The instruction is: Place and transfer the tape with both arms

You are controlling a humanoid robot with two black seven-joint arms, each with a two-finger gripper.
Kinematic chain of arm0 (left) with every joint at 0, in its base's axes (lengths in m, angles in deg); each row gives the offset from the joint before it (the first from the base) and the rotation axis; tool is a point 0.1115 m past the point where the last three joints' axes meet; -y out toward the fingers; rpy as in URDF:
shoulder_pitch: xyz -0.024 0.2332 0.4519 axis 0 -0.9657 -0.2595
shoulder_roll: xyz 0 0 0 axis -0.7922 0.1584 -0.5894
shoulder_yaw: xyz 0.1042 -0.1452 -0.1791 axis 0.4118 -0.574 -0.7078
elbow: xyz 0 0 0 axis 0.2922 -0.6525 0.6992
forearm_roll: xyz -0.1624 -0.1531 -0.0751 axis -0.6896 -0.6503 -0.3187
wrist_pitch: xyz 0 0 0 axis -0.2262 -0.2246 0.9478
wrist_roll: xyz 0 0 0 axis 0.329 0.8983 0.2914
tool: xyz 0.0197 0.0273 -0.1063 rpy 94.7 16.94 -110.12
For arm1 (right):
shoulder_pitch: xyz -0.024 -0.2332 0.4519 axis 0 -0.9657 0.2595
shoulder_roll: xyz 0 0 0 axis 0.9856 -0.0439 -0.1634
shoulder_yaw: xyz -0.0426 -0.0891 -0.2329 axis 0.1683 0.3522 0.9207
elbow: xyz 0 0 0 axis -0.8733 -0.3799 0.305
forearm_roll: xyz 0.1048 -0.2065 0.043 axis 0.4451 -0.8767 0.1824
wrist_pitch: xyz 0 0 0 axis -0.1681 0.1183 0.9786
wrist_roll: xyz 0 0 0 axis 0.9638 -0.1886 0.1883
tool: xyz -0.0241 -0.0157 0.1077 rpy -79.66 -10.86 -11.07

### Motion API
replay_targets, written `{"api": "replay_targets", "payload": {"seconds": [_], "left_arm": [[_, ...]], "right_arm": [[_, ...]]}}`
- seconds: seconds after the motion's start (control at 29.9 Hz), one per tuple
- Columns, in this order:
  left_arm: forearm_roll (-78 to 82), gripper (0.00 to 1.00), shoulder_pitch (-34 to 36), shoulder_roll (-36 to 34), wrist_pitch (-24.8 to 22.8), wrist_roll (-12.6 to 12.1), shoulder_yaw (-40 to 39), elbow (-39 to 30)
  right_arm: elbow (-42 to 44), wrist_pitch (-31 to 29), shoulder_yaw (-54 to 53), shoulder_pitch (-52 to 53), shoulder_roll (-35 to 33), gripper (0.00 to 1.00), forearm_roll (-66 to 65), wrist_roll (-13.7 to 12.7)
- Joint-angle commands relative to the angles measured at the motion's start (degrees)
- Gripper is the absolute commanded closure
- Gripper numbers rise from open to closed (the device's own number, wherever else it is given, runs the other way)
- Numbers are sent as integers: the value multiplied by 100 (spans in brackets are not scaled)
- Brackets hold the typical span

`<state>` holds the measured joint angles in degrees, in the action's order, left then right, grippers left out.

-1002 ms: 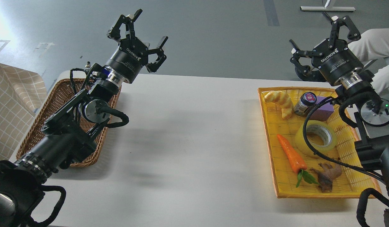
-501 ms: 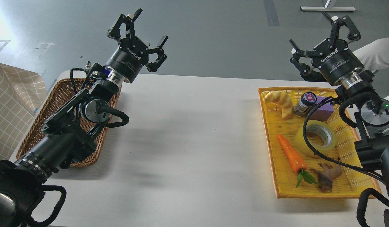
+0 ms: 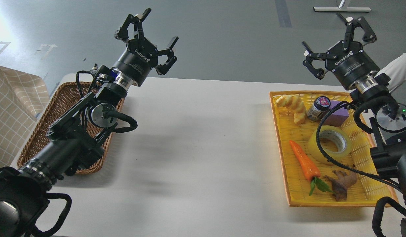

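Note:
The tape (image 3: 332, 142), a wide yellow translucent roll with a grey-white core, lies flat in the yellow tray (image 3: 283, 154) at the right, partly crossed by a black cable. My right gripper (image 3: 338, 38) is open and empty, raised above the tray's far edge, well behind the tape. My left gripper (image 3: 149, 36) is open and empty, raised above the table's far left, beyond the wicker basket (image 3: 38, 135).
The tray also holds a croissant (image 3: 293, 106), a small jar (image 3: 318, 107), a purple block (image 3: 339, 115), a toy carrot (image 3: 305, 161) and a brown figure (image 3: 342, 184). A checked cloth (image 3: 8, 108) lies at the far left. A white sleeve (image 3: 398, 67) shows at the right edge.
My left arm and gripper have shifted slightly to the right. The white sleeve at the right edge has drawn back. The right gripper and the tape have not moved.

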<state>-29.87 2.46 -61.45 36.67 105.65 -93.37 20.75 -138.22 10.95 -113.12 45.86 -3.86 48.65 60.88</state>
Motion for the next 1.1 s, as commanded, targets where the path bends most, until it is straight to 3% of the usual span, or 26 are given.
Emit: {"api": "replay_targets", "payload": {"seconds": [0.0, 1.07], "left_arm": [[0, 2, 1, 0, 0, 0, 1, 0], [-8, 2, 19, 35, 0, 9, -8, -8]], "right_arm": [[6, 0, 0, 0, 0, 0, 0, 0], [6, 0, 0, -9, 0, 0, 0, 0]]}}
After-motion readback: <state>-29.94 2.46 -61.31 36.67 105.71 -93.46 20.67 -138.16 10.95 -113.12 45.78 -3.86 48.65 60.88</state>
